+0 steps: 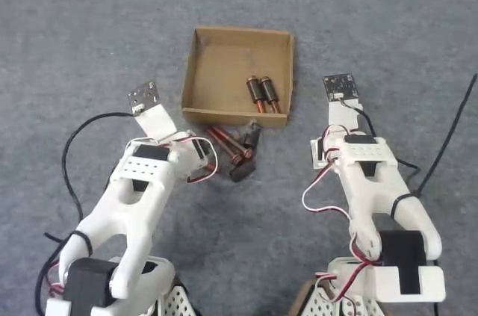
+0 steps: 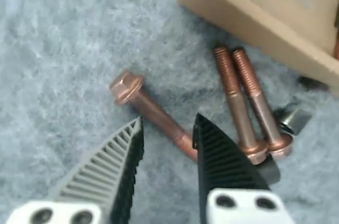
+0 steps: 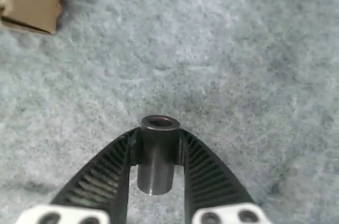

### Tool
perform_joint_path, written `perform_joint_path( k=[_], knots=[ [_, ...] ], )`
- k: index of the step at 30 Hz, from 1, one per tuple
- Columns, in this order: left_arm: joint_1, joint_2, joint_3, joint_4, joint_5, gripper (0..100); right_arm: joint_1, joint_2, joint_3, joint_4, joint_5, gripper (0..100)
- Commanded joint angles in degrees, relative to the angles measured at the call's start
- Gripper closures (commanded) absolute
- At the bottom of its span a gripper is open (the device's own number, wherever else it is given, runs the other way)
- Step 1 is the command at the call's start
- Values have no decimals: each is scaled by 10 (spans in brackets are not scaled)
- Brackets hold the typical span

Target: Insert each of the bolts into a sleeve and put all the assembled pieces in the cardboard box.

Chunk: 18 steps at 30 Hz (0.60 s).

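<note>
One bolt (image 2: 157, 117) lies on the grey carpet between the parted fingers of the left gripper (image 2: 168, 123), which straddles its shank, apparently lined up to close on it. Just beside it, two more bolts (image 2: 237, 102) rest side by side, with what looks like a loose sleeve (image 2: 294, 119) near their heads. The cardboard box (image 1: 231, 116) beyond already holds two assembled pieces (image 1: 263, 95). Farther right, the right gripper (image 3: 159, 135) is clamped around a dark sleeve (image 3: 156, 168), bore exposed, probably so the bolt can be pushed in.
</note>
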Motion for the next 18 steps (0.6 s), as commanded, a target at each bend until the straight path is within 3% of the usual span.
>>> perform_joint_path(
  k=[1,18],
  knots=[
    [-3,-18,9,-23,9,872,-6,-6,-4,-7,10,992],
    [-33,122,-99,17,9,903,-6,-6,-4,-7,10,992]
  ],
)
